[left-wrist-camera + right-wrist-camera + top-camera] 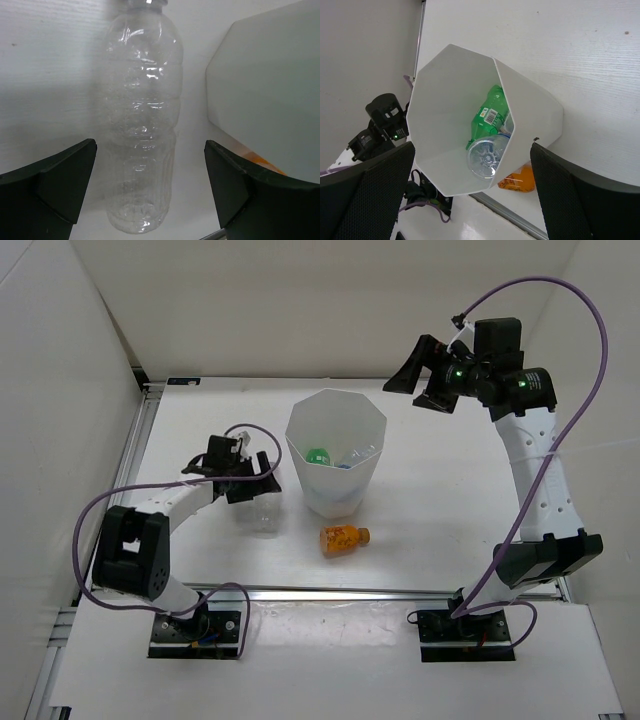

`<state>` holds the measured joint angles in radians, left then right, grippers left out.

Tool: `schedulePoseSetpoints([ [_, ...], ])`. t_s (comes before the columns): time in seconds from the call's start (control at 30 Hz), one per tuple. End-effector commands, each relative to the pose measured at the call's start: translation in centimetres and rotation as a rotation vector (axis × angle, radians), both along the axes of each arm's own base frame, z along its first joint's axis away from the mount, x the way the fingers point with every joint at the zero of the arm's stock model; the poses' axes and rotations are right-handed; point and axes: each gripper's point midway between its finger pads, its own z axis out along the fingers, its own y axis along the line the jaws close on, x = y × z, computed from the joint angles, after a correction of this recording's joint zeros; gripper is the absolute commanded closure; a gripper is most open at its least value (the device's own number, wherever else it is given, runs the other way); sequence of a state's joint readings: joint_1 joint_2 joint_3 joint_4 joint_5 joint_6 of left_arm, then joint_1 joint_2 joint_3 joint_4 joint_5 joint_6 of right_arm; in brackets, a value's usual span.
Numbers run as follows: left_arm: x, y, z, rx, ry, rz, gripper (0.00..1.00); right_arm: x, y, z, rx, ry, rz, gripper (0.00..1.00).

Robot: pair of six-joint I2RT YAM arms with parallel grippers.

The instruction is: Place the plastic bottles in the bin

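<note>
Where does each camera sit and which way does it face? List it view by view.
Top external: above and behind the arm bases, looking down on the table; both arms, left gripper and right gripper show.
Left wrist: low over the table, facing the clear bottle, framed by its open gripper.
Right wrist: high, looking down into the bin at the green bottle; its open gripper shows.
Shared: both wrist views catch the bin and orange bottle.

No text is legible; the green bottle (488,111) shows only a barcode (491,116).
</note>
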<state>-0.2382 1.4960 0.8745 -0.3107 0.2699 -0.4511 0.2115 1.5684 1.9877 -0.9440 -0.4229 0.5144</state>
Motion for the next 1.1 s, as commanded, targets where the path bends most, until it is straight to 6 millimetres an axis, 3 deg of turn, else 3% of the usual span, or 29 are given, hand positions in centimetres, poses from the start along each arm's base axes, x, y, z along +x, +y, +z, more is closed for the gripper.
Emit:
schedulePoseSetpoints([
  [0.0, -0.9, -0.9, -1.6, -0.023, 0.021, -0.049, 0.00, -0.8, 0.0, 2.0, 0.006, -0.061, 0.027, 0.00],
  [0.2, -2.7, -1.8, -4.2, -0.050, 0.119, -0.103, 0.03, -1.1, -0.1, 1.8, -0.002, -0.058, 0.032, 0.00],
  [0.23, -2.9, -1.9, -4.2, -0.060, 0.122, -0.110, 0.11, -1.1, -0.1, 1.8, -0.002, -0.058, 0.032, 0.00],
  [0.33, -2.5, -1.4, -3.4, -0.054, 0.098, -0.073, 0.23, -1.1, -0.1, 1.8, -0.002, -0.058, 0.032, 0.00],
  [0.37, -1.8, -0.4, -3.0, -0.024, 0.069, -0.026, 0.41, -1.0, -0.2, 1.4, -0.008, -0.050, 0.024, 0.00],
  [0.4, -1.4, 0.0, -2.4, -0.007, 0.040, -0.008, 0.50, -1.0, -0.2, 1.4, -0.008, -0.050, 0.024, 0.00],
  [0.43, -0.8, 0.7, -0.9, -0.006, -0.009, 0.029, 0.55, -1.0, -0.2, 1.4, -0.008, -0.050, 0.024, 0.00],
  [0.5, 0.1, 2.1, 0.4, 0.014, -0.057, 0.092, 0.55, -1.2, -0.3, 1.4, -0.008, -0.050, 0.024, 0.00],
  [0.57, 1.4, 3.0, 4.2, -0.005, -0.127, 0.167, 0.55, -1.2, -0.3, 1.4, -0.008, -0.050, 0.024, 0.00],
  [0.63, 3.8, 4.2, 9.7, -0.018, -0.259, 0.246, 0.55, -1.2, -0.3, 1.4, -0.003, -0.044, 0.020, 0.00],
  [0.7, 5.1, 4.8, 15.9, -0.058, -0.402, 0.290, 0.55, -1.2, -0.3, 1.1, -0.004, -0.035, 0.020, 0.00],
  [0.73, 6.2, 4.6, 21.2, -0.092, -0.511, 0.291, 0.55, -1.2, -0.3, 0.7, -0.006, -0.025, 0.020, 0.00],
  [0.77, 6.8, 4.5, 23.8, -0.108, -0.562, 0.291, 0.55, -1.2, -0.3, 0.7, -0.006, -0.025, 0.020, 0.00],
  [0.8, 6.8, 3.1, 26.1, -0.137, -0.606, 0.230, 0.55, -1.1, -0.2, 0.9, 0.001, -0.028, 0.015, 0.00],
  [0.83, 6.9, 2.1, 31.1, -0.169, -0.707, 0.197, 0.55, -1.1, -0.2, 0.5, -0.001, -0.018, 0.015, 0.00],
  [0.87, 7.2, 1.2, 32.5, -0.177, -0.733, 0.172, 0.55, -1.1, -0.2, 0.5, 0.005, -0.012, 0.011, 0.00],
  [0.9, 6.6, -1.0, 34.1, -0.212, -0.756, 0.112, 0.55, -1.1, -0.2, 0.5, 0.005, -0.012, 0.011, 0.00],
  [0.93, 6.0, -2.1, 37.3, -0.239, -0.818, 0.075, 0.55, -0.8, -0.1, 0.2, 0.003, -0.003, 0.011, 0.00],
  [1.03, 5.3, -6.9, 39.1, -0.298, -0.834, -0.055, 0.55, -0.6, -0.2, 0.0, 0.004, 0.002, -0.001, 0.00],
  [1.07, 5.7, -8.4, 38.0, -0.300, -0.806, -0.082, 0.55, -0.6, -0.2, 0.0, 0.004, 0.002, -0.001, 0.00],
])
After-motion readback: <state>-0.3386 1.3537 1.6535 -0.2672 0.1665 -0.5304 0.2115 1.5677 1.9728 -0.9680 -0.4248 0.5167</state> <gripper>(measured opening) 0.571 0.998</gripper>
